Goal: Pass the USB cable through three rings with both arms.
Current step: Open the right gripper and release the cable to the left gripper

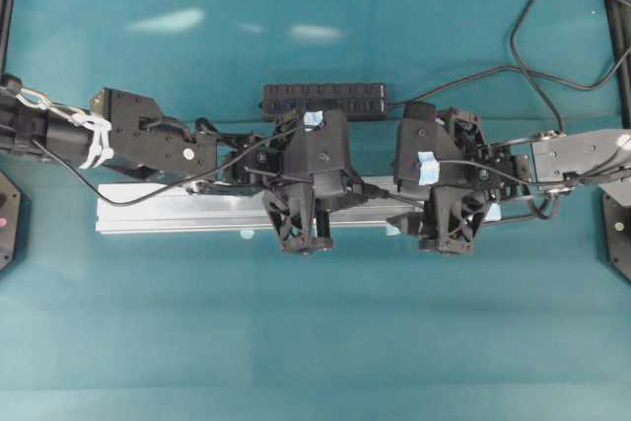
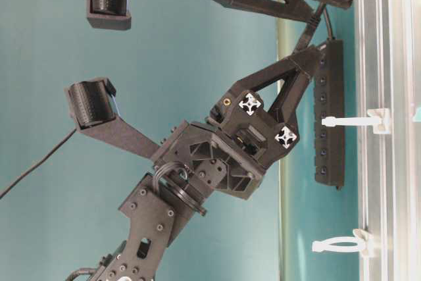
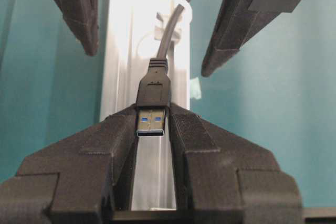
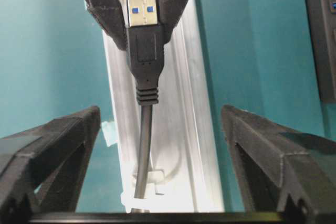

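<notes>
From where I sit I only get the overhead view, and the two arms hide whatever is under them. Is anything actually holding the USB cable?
Observer: Yes. The left wrist view shows the left fingers shut on the USB plug, with its metal end facing that camera.
Operator: And the other arm?
Observer: In the right wrist view the right fingers stand wide open, one on each side of the cable, touching nothing.
Operator: Is it through a ring?
Observer: Through one at least. Behind the plug the cable runs through a whitish ring on the silver rail.
</notes>
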